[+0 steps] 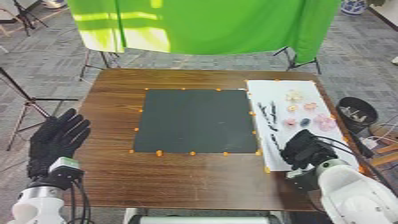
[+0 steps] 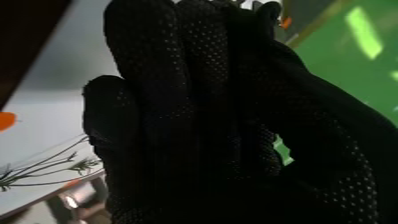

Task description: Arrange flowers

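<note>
In the head view the left hand (image 1: 59, 140) lies open at the table's left edge, fingers pointing forward. The right hand (image 1: 306, 151) is closed over the near part of the white sheet (image 1: 277, 162). Farther up that sheet are a cream flower (image 1: 294, 95), a small peach flower (image 1: 309, 106), pink blooms (image 1: 324, 122) and a dark oval piece (image 1: 305, 122). Thin dark stems (image 1: 274, 110) lie along the sheet's left part, close to the right hand. In the right wrist view the right hand (image 2: 195, 115) has its fingers curled, with thin green stems (image 2: 44, 170) beside it.
A dark grey mat (image 1: 195, 121) covers the middle of the brown table (image 1: 115, 177), with orange markers around its border. A black bin (image 1: 358, 111) stands off the table's right side. A green cloth (image 1: 204, 25) hangs behind the table.
</note>
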